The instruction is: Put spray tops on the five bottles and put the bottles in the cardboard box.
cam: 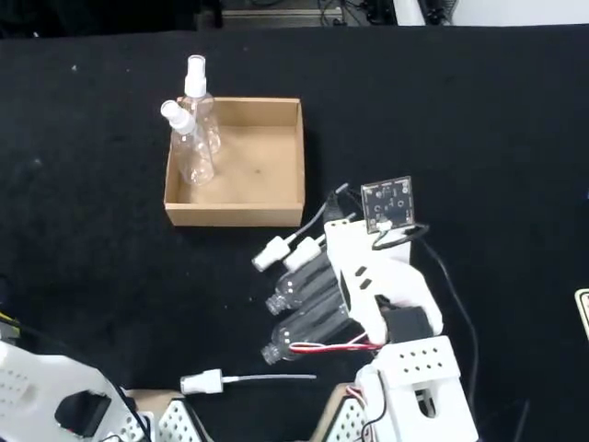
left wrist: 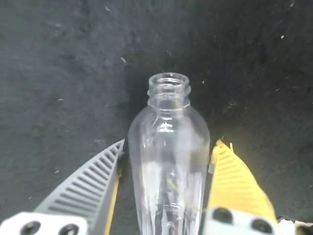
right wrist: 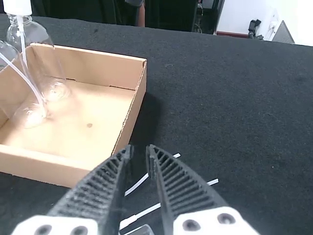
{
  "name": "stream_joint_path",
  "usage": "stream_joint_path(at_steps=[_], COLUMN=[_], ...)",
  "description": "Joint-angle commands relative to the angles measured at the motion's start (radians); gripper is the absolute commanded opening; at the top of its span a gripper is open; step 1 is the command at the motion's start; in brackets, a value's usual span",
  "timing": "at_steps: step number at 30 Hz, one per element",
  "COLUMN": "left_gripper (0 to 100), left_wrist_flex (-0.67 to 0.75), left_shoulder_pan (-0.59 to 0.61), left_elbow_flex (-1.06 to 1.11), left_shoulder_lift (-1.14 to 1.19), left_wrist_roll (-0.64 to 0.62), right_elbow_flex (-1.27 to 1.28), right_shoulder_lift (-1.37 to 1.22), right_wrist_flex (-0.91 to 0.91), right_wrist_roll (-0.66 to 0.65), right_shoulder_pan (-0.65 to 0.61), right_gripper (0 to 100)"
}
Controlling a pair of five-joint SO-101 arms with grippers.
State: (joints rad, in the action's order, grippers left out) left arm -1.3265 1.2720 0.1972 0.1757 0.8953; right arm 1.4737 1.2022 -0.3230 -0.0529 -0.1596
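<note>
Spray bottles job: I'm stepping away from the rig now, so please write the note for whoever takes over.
Left end effector: part open around an uncapped bottle.
Right end effector: jaws a narrow gap apart, empty, just short of the cardboard box.
Done: two capped bottles stand in the box.
Where the rest is: two bare bottles lie on the table under the right arm, two spray tops beside them, and a third spray top nearer the arm bases.
Left: cap three bottles and box them.
</note>
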Motion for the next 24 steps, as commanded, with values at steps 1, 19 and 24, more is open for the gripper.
stream_joint_path(at_steps=[1,19,24], left_gripper=[25,25,25], left_wrist_flex=[0.031,0.044,0.278], left_shoulder_pan=[-0.093,-0.033,-0.031], left_elbow_flex=[-0.028,0.229,0.383], left_shoulder_lift=[-0.072,-0.359,-0.404], left_wrist_roll=[-0.078,0.072,0.009], right_elbow_flex=[-0.005,-0.005,-0.004], right_shoulder_lift=[0.03,0.03,0.03], right_wrist_flex=[0.025,0.029,0.023], right_wrist_roll=[-0.005,-0.005,-0.005], right_shoulder_pan=[-0.015,-0.017,-0.017], right_gripper=[3.2,3.2,3.2])
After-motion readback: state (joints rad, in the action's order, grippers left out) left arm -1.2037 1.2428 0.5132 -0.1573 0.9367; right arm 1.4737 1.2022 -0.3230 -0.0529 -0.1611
